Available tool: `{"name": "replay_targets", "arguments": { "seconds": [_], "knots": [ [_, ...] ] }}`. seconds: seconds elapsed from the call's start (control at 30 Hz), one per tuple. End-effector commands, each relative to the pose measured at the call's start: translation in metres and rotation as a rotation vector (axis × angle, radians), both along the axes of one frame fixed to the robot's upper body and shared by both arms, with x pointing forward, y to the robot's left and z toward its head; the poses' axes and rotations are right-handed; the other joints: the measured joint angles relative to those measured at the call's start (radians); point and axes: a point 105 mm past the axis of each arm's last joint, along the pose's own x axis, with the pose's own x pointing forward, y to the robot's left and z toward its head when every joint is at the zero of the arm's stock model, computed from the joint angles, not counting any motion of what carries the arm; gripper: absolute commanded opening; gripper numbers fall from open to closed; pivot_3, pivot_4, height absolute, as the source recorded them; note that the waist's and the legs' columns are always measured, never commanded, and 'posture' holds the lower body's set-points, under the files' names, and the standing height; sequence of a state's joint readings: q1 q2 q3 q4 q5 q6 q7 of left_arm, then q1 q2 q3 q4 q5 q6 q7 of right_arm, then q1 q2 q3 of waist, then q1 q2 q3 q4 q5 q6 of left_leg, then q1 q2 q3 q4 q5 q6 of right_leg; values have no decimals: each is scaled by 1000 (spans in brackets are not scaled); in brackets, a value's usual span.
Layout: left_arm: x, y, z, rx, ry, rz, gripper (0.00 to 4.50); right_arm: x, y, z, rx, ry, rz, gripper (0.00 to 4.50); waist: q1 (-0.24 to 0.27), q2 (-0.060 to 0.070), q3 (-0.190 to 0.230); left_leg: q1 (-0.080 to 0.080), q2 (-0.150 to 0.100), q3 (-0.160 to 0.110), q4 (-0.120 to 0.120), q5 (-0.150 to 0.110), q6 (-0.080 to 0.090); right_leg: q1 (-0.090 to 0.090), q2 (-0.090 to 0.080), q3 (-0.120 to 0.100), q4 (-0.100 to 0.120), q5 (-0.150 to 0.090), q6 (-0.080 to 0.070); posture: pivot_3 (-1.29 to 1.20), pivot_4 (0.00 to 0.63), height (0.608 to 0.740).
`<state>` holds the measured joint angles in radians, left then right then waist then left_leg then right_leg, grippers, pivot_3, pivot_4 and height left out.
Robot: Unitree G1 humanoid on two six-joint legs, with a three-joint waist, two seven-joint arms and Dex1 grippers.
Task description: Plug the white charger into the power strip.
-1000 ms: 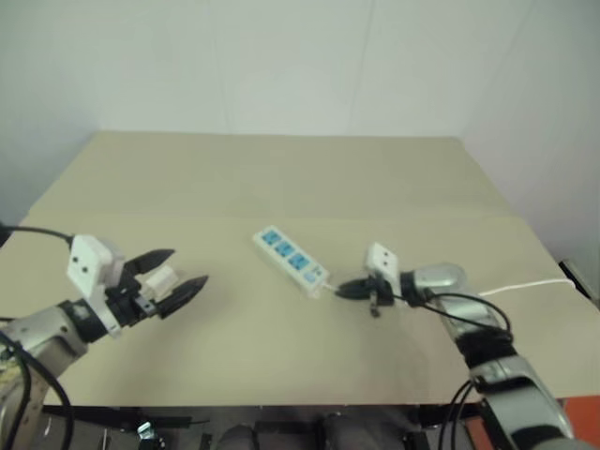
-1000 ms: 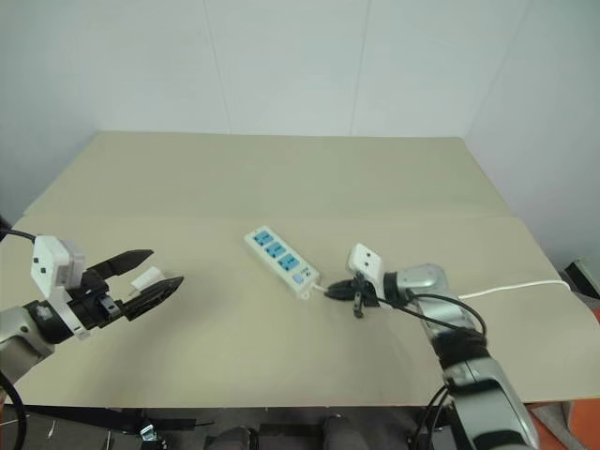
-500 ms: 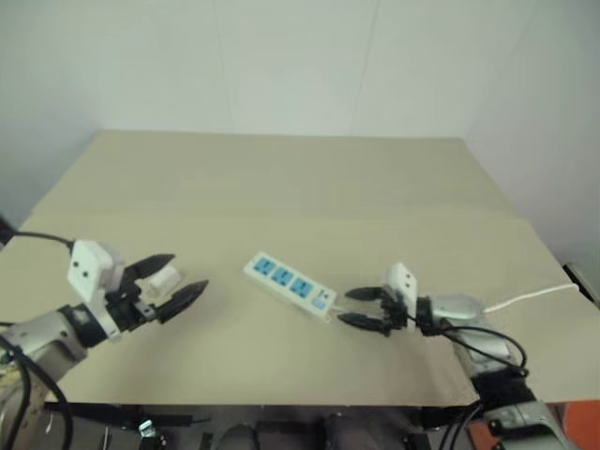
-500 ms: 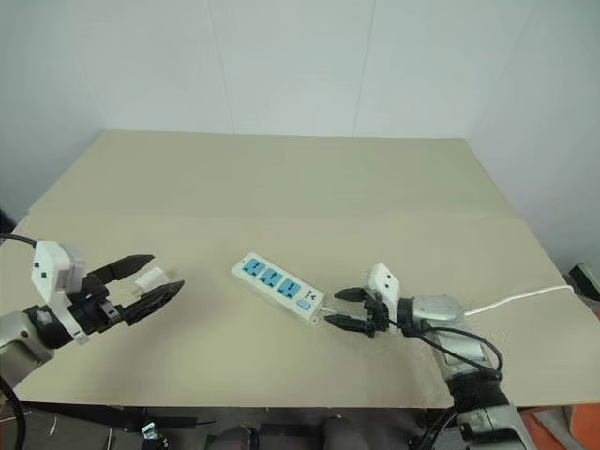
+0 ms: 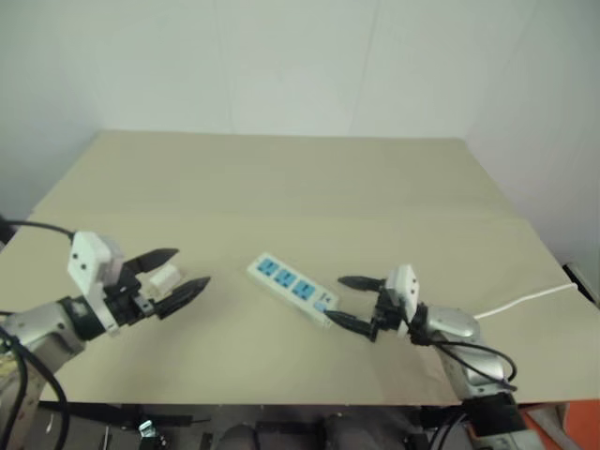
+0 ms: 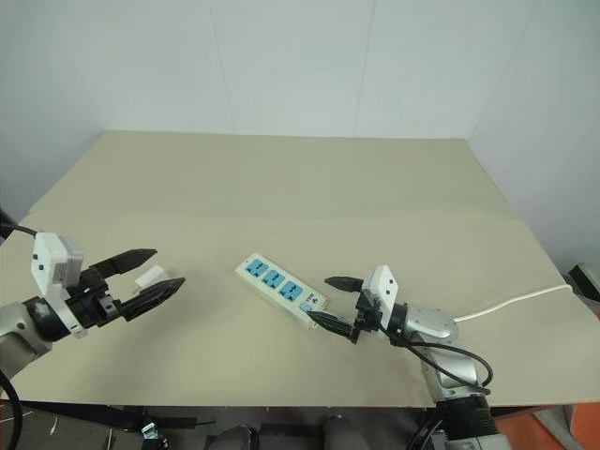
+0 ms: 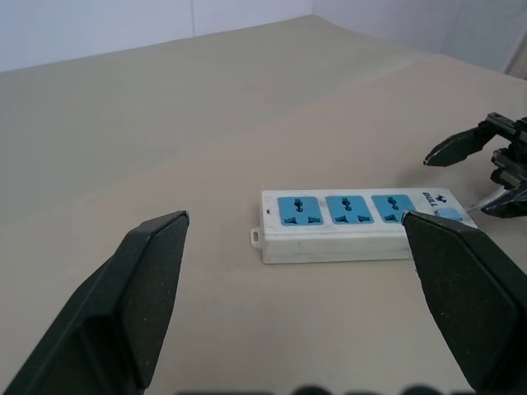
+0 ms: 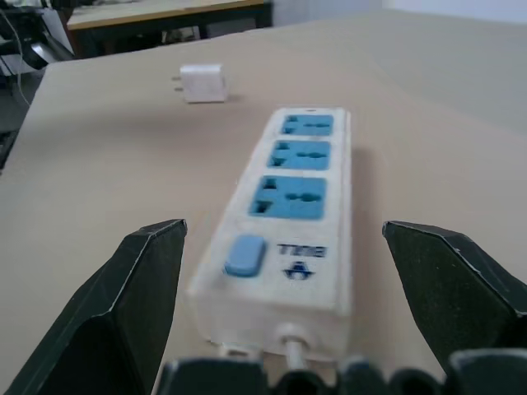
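The power strip [image 5: 292,289], a white bar with three blue sockets, lies slanted on the tan table near the front. My right gripper [image 5: 335,298] is open at its switch end, where the cable leaves, with one finger on each side and neither touching the strip [image 8: 288,206]. The white charger [image 5: 167,277] lies on the table to the left. Seen from the head it sits between the spread fingers of my open left gripper [image 5: 187,269], and it is not held. The charger [image 8: 202,82] also shows in the right wrist view, beyond the strip's far end.
The strip's thin white cable [image 5: 525,298] runs under my right arm and off the table's right edge. The tan table [image 5: 281,178] stretches back to a white wall. Its front edge runs close below both grippers.
My right gripper was shut at the strip's cable end and has opened wide. That arm drew back, and the strip slid toward the front edge and turned flatter. The left gripper held still.
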<state>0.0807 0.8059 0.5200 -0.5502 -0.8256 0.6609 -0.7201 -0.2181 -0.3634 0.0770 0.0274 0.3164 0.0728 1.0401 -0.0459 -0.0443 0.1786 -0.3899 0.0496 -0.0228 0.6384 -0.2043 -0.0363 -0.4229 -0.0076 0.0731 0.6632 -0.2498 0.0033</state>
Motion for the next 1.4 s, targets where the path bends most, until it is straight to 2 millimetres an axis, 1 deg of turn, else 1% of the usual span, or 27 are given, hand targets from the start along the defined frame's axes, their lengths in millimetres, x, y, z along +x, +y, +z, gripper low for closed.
{"name": "replay_targets", "arguments": {
  "seconds": [0.03, 0.13, 0.3, 0.57, 0.77, 0.93, 1.1, 1.27, 1.4],
  "knots": [
    [-2, -4, 3, 13, -1, -27, 4500, -7, 12, 0, -13, -16, 37, 4474, 0, 0, 0, 0, 0, 0, 0, 0, 0, 0, 0, 0, 0, 0, 0, 0, 150, 740],
    [-2, -4, 3, 16, 3, -29, 4500, 0, 20, -7, -24, -25, -11, 4474, -3, 0, 0, 1, 0, 0, 0, 0, 0, 1, 0, 0, 0, 0, 0, 0, 150, 740],
    [-3, -5, 4, 20, 8, -34, 4500, 13, 29, -12, -30, -47, -90, 4474, -6, 0, 0, 0, 0, 0, 0, 0, 0, 0, 0, 0, 0, 0, 0, 0, 150, 740],
    [-2, -5, 5, 24, 8, -38, 4500, 16, 40, -28, -61, -6, -63, 4474, -19, -2, -1, 2, 1, 0, 0, 0, 0, 1, 0, 0, 1, 0, 0, 0, 150, 740],
    [0, -5, 6, 25, 3, -42, 4500, 19, 48, -42, -121, 56, 12, 4474, -29, -4, -2, 6, 1, 0, 0, 0, 0, 4, 1, 0, 1, 0, 0, 0, 150, 740],
    [-2, -4, 8, 25, -7, -37, 4500, 27, 48, -32, -64, 54, 12, 4474, -30, -5, -4, 7, 2, 0, 0, 0, 0, 5, 2, 0, 1, 0, -1, 0, 150, 740],
    [-3, -3, 8, 23, -13, -29, 4500, 29, 45, -34, -67, 57, 22, 4474, -31, -5, -4, 7, 2, 0, 0, 0, 0, 4, 2, 1, 1, 0, -1, 0, 150, 740],
    [-3, -4, 8, 20, -16, -30, 4500, 35, 44, -20, -23, 6, -6, 4474, -31, -5, -4, 7, 2, 0, 0, 0, 0, 4, 2, 1, 1, 1, -1, 0, 150, 740],
    [-3, -3, 7, 18, -13, -31, 4500, 30, 41, -6, -7, -34, 4, 4474, -29, -5, -3, 5, 2, 0, 0, 0, 0, 3, 2, 1, 1, 1, -1, 0, 150, 740]
  ]
}}
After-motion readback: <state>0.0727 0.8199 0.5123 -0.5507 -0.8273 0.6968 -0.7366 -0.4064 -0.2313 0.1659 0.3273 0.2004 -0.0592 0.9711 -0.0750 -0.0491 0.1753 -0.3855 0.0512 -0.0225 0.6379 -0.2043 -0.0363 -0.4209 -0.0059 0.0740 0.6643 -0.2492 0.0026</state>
